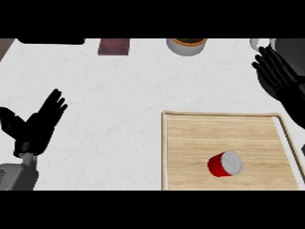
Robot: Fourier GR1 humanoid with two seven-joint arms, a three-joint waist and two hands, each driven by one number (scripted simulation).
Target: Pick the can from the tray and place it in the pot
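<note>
Currently the can [225, 164] stands upright on the tray [181, 147] at five o'clock; rigid, light, likely slippery, best gripped round its side. Both right hand [277, 74] and left hand [32, 123] show open fingers.

The tray [181, 147] lay on the desk [115, 89], and the can [225, 164] sat in the tray, near its middle. Behind the tray, at the desk's far edge, stood a round container [186, 46], with a flat block [114, 46] left of it.
</note>
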